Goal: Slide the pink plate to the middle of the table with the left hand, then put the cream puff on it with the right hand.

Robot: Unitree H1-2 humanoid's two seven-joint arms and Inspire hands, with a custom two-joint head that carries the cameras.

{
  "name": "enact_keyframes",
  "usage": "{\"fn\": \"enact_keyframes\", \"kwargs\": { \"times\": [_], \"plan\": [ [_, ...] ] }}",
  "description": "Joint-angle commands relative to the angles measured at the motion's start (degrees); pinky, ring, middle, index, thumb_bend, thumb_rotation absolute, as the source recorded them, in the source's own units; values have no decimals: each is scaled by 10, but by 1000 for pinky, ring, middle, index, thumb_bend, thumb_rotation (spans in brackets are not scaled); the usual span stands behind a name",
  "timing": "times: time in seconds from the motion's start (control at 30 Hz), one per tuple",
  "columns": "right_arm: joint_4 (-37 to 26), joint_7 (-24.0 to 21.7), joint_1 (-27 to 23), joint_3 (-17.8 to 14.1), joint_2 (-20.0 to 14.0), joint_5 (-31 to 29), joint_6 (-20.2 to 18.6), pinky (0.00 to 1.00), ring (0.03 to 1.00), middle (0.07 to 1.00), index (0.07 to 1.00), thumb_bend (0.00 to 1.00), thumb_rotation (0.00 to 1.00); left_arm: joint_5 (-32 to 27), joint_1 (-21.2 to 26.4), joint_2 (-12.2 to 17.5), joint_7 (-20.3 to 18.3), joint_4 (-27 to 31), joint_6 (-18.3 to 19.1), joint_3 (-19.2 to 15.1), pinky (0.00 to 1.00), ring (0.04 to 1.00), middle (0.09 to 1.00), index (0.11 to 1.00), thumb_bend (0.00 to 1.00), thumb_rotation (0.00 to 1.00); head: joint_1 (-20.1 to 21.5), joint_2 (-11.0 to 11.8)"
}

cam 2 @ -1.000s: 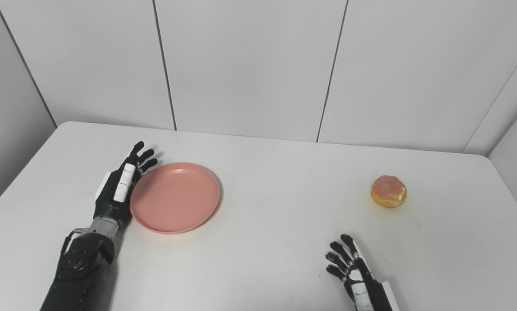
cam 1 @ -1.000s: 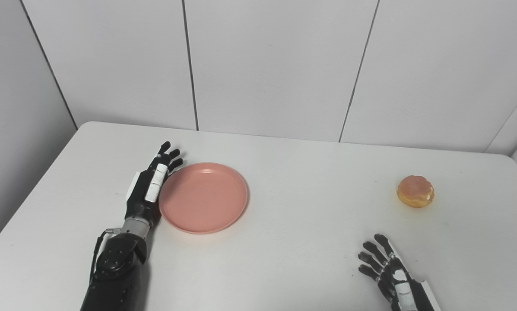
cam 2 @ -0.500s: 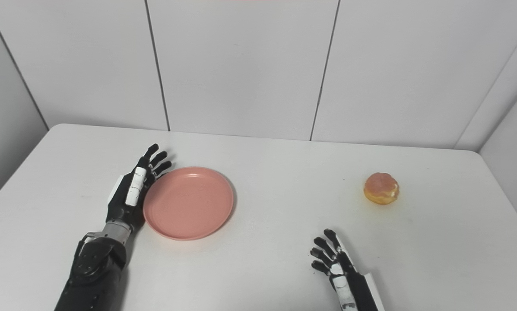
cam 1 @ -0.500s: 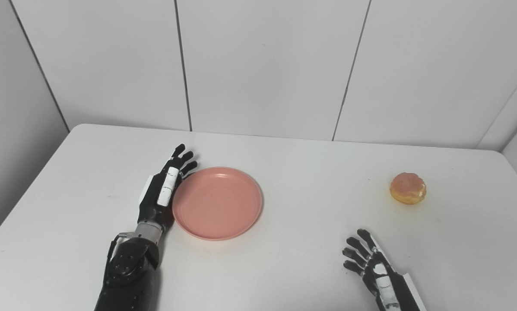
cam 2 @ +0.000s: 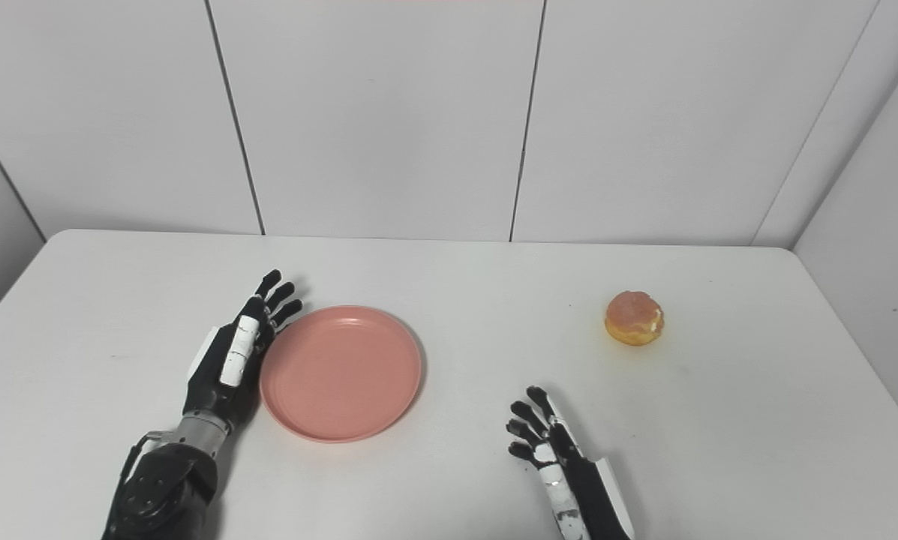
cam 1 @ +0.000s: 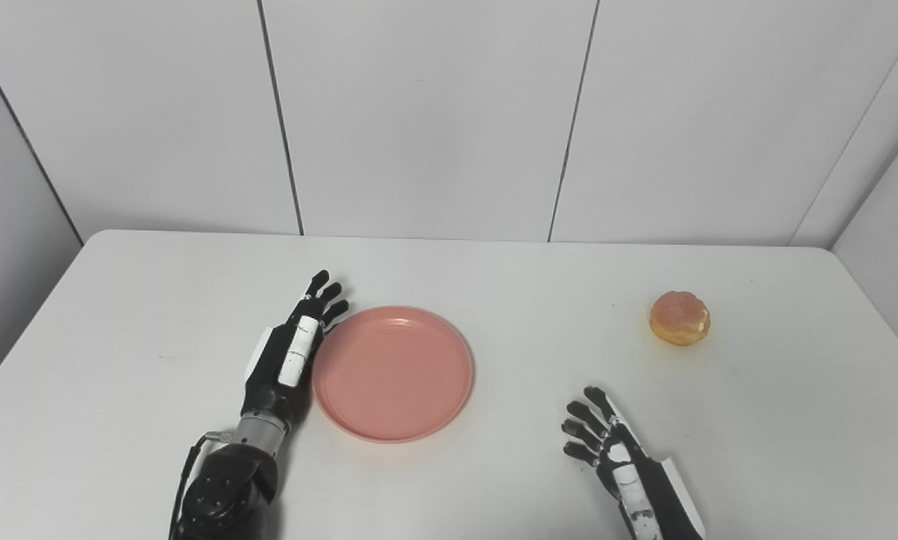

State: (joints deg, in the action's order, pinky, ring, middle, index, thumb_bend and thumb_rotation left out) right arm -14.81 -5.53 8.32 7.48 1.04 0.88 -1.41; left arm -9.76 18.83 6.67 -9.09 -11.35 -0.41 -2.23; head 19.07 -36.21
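Pushed nearer the table's (cam 1: 118,315) middle since a second ago, the pink plate (cam 1: 393,372) lies against the flat, spread fingers (cam 1: 321,296) of the left hand (cam 1: 287,360), which grasps nothing. Steady sideways pressure along the rim should keep it from spinning. Right hand (cam 1: 614,457) waits, empty and splayed, cream puff (cam 1: 680,318) well beyond its fingertips.

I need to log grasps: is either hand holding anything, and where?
Nothing is held. The left hand, open, rests edge-on against the plate's left rim; the right hand is open, empty.
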Motion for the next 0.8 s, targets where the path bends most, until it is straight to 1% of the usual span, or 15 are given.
{"fn": "enact_keyframes", "kwargs": {
  "times": [0.0,0.07,0.2,0.23,0.43,0.53,0.6,0.63,0.7,0.77],
  "plan": [
    [-12,5,-6,2,4,3,-3,823,856,884,936,916,1000,-7,9,-10,-6,31,7,4,905,933,962,953,909,855,3,0],
    [-11,5,-7,3,7,5,-3,820,854,884,935,913,1000,-15,6,-13,-9,40,14,5,945,947,965,957,916,837,14,0],
    [-9,5,-8,4,10,7,-4,820,858,885,933,917,1000,-13,0,-14,-12,44,11,7,965,950,963,960,915,831,18,0],
    [-8,5,-9,4,11,9,-4,821,859,885,934,919,1000,-11,-1,-14,-12,46,11,8,972,950,963,956,917,833,25,0],
    [-4,5,-12,6,12,13,-1,817,859,887,938,909,1000,-6,-5,-15,-7,49,14,7,960,947,958,953,922,829,36,2],
    [5,6,-15,6,8,18,15,808,863,896,946,889,985,-7,-3,-13,-7,35,8,4,964,953,957,954,923,837,40,6],
    [10,17,-16,5,7,43,31,789,850,891,942,850,964,-6,-2,-12,-8,26,2,3,965,953,965,954,919,843,40,9],
    [10,25,-16,3,7,57,38,789,850,891,942,850,964,-5,-2,-13,-7,22,-1,2,965,953,965,954,919,843,39,10],
    [-4,42,-14,-2,11,80,40,788,853,881,922,836,976,-8,0,-13,-7,15,-5,0,948,948,962,954,914,848,37,11],
    [-30,55,-15,-10,13,96,35,786,856,868,901,818,996,-9,1,-15,-6,13,-6,-2,934,945,956,953,904,853,37,13]
  ]
}}
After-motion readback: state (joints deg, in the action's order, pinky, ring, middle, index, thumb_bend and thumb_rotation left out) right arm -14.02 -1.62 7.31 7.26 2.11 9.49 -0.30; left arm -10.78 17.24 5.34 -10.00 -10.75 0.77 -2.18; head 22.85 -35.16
